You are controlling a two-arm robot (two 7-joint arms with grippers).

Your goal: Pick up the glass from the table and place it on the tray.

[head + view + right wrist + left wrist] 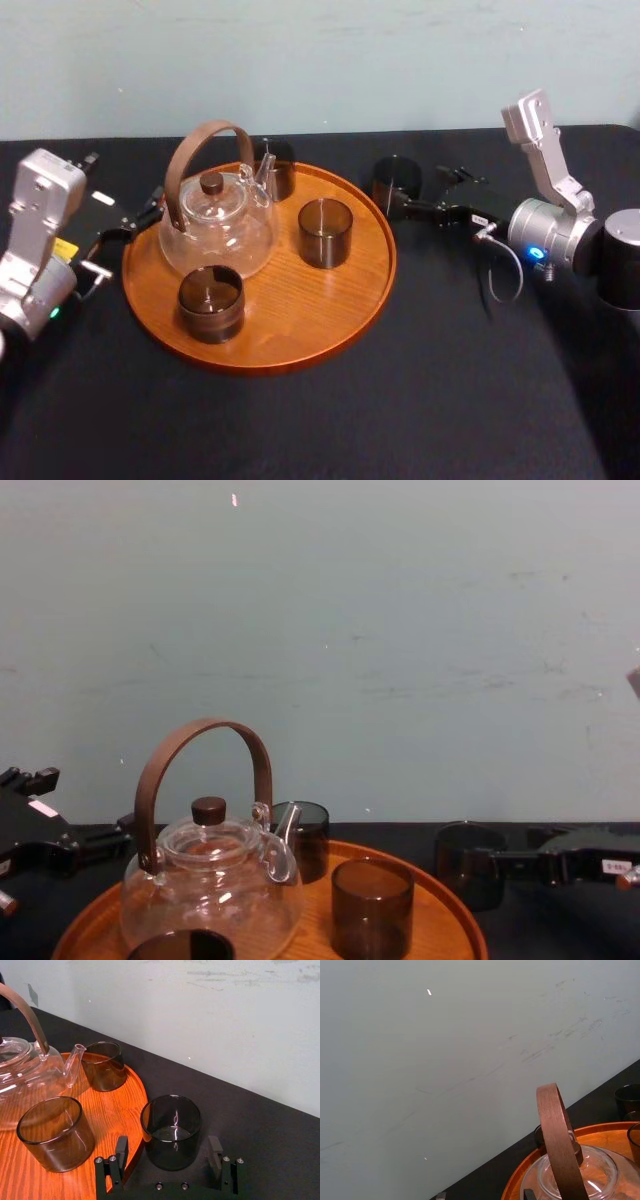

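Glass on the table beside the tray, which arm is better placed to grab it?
Right. The right gripper is open and just short of the glass, which stands just off the tray. The left gripper sits on the tray's other side, beyond the teapot.

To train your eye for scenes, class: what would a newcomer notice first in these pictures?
The clear teapot with its arched brown handle, on the round orange tray. Right of it, one dark glass stands on the black table, with the right gripper open just short of it, not touching. The left gripper sits at the tray's left edge.
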